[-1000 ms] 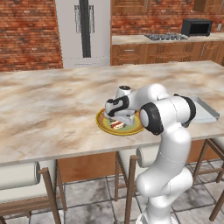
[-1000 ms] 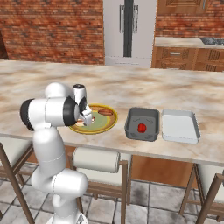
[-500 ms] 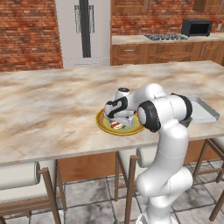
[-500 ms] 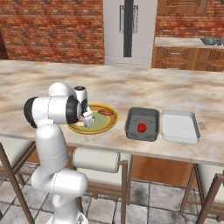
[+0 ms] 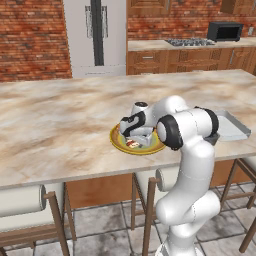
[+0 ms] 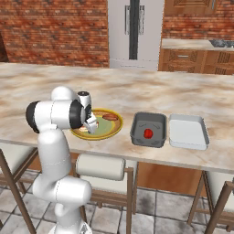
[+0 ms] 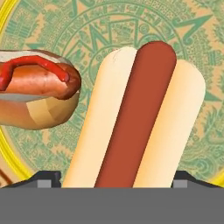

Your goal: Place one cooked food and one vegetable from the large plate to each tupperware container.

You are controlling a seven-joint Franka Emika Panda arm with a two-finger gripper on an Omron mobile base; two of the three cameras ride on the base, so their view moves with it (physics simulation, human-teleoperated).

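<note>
Tan-bunned hot dog point(image 7: 140, 118) lies lengthwise between fingers point(image 7: 48, 178) (wide, either side), on large plate point(image 7: 205, 57).

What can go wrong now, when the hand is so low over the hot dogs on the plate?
1. The hand straddles the plain hot dog, but the ketchup hot dog lies right next to it; a finger might push it.
2. The grip would take the soft bun sides, so the sausage could slip out when lifted.
3. The large plate may slide if the hand presses down; the dark tupperware container with a red item sits near it.
</note>
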